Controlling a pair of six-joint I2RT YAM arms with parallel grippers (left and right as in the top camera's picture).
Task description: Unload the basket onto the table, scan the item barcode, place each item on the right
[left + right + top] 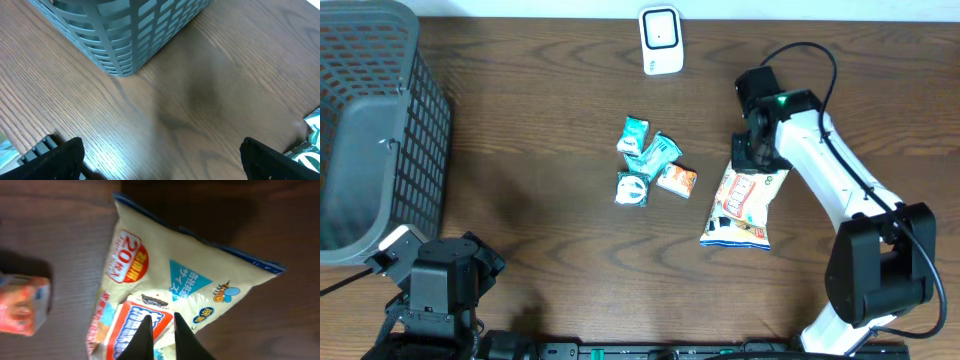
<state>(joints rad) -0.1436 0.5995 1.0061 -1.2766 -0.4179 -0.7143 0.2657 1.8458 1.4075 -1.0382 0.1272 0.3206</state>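
Black two-finger right gripper (pixel 162 337) on a white arm: fingers (pixel 145 335) drawn near together with a thin slit between them, tips over the printed face of the bag; whether they touch or nip the film cannot be told. Directly under those tips: cream-coloured plastic snack bag (pixel 175 280) with a blue edge, a red round "20" mark and a teal triangle, lying flat on the table with its far end below the gripper and its length running back toward the robot's base. Just to the left of that hand: small orange-and-white packet (pixel 676 179), apart from the bag. Further left, close together with the orange one: three teal-and-white packets (pixel 635 135), one of them bearing a round mark. Beyond the hand and to its left, near the table's far edge, well apart from the bag: white rounded-square barcode scanner (pixel 661 40) with a dark window. Beneath everything: dark brown wood-grain table (pixel 540 230). Black left gripper (pixel 165 165): fingers spread wide, nothing between them, hanging over bare wood at the near left corner. Ahead of it, near: grey plastic lattice basket (pixel 125 30), upright at the table's left side.
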